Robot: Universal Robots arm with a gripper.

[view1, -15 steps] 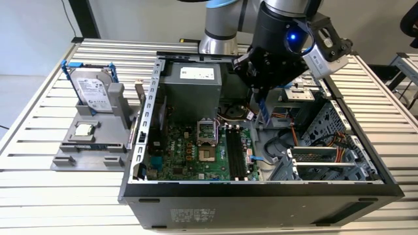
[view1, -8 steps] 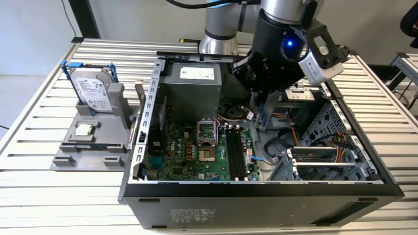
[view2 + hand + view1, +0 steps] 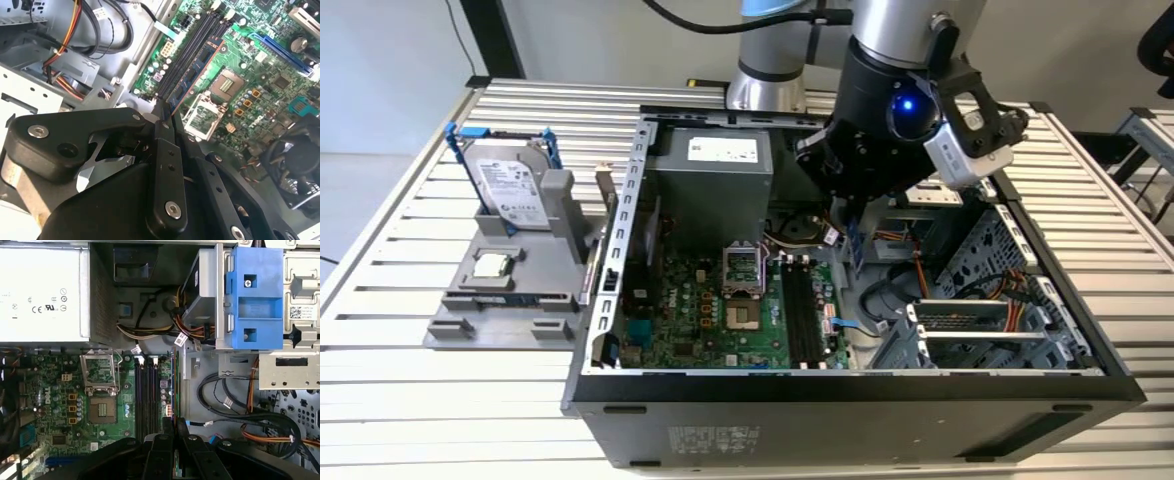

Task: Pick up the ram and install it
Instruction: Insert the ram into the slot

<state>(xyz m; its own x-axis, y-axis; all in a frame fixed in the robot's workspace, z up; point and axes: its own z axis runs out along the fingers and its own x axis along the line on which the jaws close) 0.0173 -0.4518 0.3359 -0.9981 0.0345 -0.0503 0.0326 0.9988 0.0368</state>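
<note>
Arm is reaching down into the open computer case (image 3: 854, 388) standing on the slatted table (image 3: 400, 400).

Gripper (image 3: 167, 109) is clamping narrow on the ram (image 3: 200, 67). The black fingers (image 3: 164, 150) are pressing flat on one end of the stick, with a gap between the stick and the board.

In the second wrist view the ram is projecting out from the fingertips over the motherboard (image 3: 260, 95), running parallel to the black slots (image 3: 192, 42).

In the first wrist view the ram is showing edge-on as a thin green line (image 3: 173, 385) rising from the gripper (image 3: 173, 424), just beside the slots (image 3: 147, 390), between them and the drive-cage wall (image 3: 186, 365). It is not touching a slot.

In the exterior view the gripper (image 3: 838, 222) is hanging over the far end of the slots (image 3: 801, 310), near the power supply (image 3: 707, 175).

Hard drive (image 3: 507, 185) and processor chip (image 3: 491, 265) are sitting on the grey fixture (image 3: 520, 300) at the exterior view's left, outside the case
</note>
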